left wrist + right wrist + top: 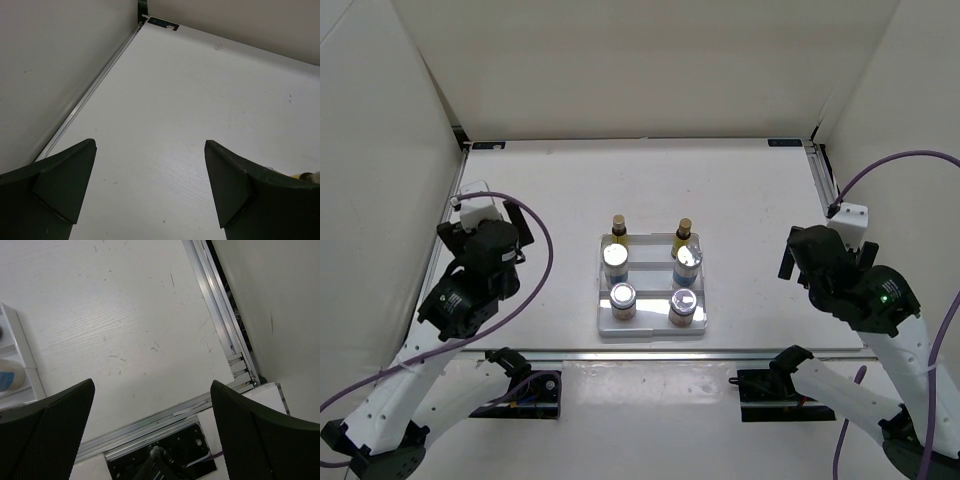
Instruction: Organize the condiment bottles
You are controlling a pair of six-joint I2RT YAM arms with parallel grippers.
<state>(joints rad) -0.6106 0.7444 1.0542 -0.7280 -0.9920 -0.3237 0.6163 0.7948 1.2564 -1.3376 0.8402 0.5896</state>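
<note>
Six condiment bottles stand on the white stepped tray in the middle of the table. Two slim amber dark-capped ones are on the back step. Two silver-lidded blue-labelled jars are on the middle step. Two short squat jars are on the front step. My left gripper is open and empty, well left of the tray. My right gripper is open and empty, well right of the tray.
The tray's right edge and part of a jar show at the left of the right wrist view. An aluminium rail runs along the table's right side. The side wall and back wall enclose the table.
</note>
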